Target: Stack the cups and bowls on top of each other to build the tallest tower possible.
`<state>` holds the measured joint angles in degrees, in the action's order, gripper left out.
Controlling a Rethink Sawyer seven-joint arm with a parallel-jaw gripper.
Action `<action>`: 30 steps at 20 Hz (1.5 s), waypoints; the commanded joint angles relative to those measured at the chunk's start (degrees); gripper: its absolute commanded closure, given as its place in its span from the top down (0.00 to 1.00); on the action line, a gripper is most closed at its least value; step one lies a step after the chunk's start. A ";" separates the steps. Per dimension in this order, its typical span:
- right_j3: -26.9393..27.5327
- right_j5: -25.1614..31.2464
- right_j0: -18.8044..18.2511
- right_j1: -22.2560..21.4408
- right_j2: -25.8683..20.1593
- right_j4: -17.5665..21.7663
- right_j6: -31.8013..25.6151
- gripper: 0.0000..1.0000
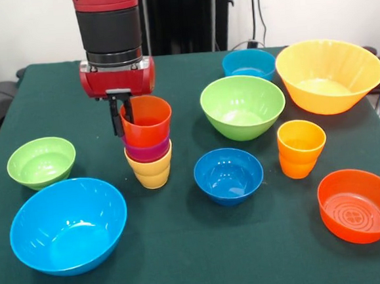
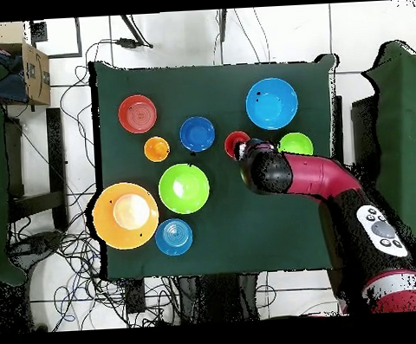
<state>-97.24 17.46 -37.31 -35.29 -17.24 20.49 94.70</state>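
Note:
The tower (image 1: 149, 152) is three nested cups: yellow (image 1: 151, 172) at the base, purple (image 1: 147, 152), and red-orange (image 1: 150, 122) on top. My gripper (image 1: 122, 118) comes down from above and straddles the red-orange cup's left rim, one finger outside and one inside, closed on the wall. In the overhead view the cup (image 2: 234, 143) shows beside the gripper (image 2: 249, 151). The orange-yellow cup (image 1: 300, 148) stands alone to the right. Around it are the dark blue bowl (image 1: 228, 175), large light blue bowl (image 1: 68, 225), small green bowl (image 1: 41, 161) and large green bowl (image 1: 242, 106).
A teal bowl (image 1: 248, 64) and a large orange-yellow bowl (image 1: 328, 75) stand at the far right. An orange-red bowl (image 1: 360, 204) sits near right. All rest on a dark green table (image 1: 187, 267). Cables lie on the floor around it.

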 commanded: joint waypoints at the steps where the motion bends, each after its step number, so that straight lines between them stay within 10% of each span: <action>1: -7.54 4.93 1.50 4.13 -5.19 -0.52 2.26 0.00; 24: -7.30 3.37 2.17 3.75 -3.99 0.30 2.87 0.00; 25: -7.33 3.32 2.14 3.76 -4.00 0.31 2.87 1.00; 30: -7.45 3.07 1.85 3.84 -4.33 0.37 2.75 1.00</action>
<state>-98.37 17.44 -37.26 -35.49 -17.87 20.33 94.70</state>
